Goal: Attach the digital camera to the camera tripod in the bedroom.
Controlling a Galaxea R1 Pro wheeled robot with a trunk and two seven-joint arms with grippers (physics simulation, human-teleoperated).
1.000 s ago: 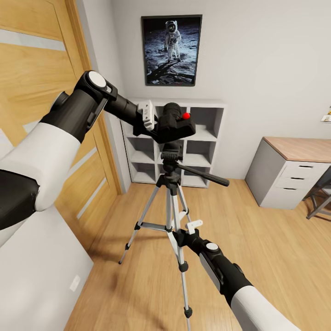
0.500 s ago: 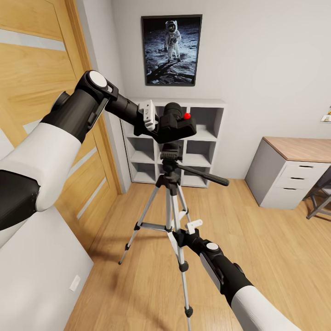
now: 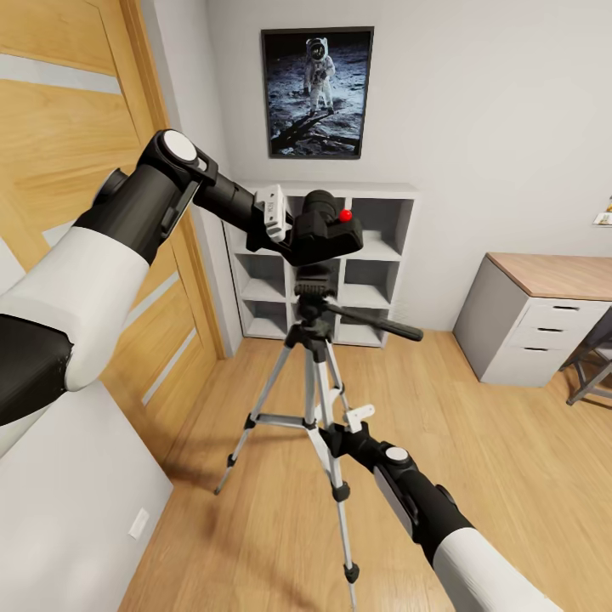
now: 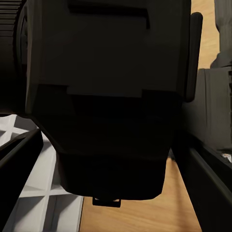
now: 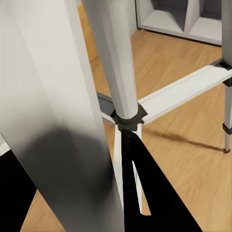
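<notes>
Gripping digital camera [image 3: 327, 234] in my left end effector [image 3: 297, 242], closed on boxy matte-black body, red spot on top; camera sits just above black head of camera tripod [image 3: 316, 357]. My right end effector [image 3: 333, 438] clamped on smooth silver tripod leg. Long black pan handle juts right. Behind: white cube shelf [image 3: 374, 263], astronaut poster [image 3: 317, 92], oak door [image 3: 68, 170]; grey drawer bench [image 3: 535, 319] at right; plank floor [image 3: 476, 476].
</notes>
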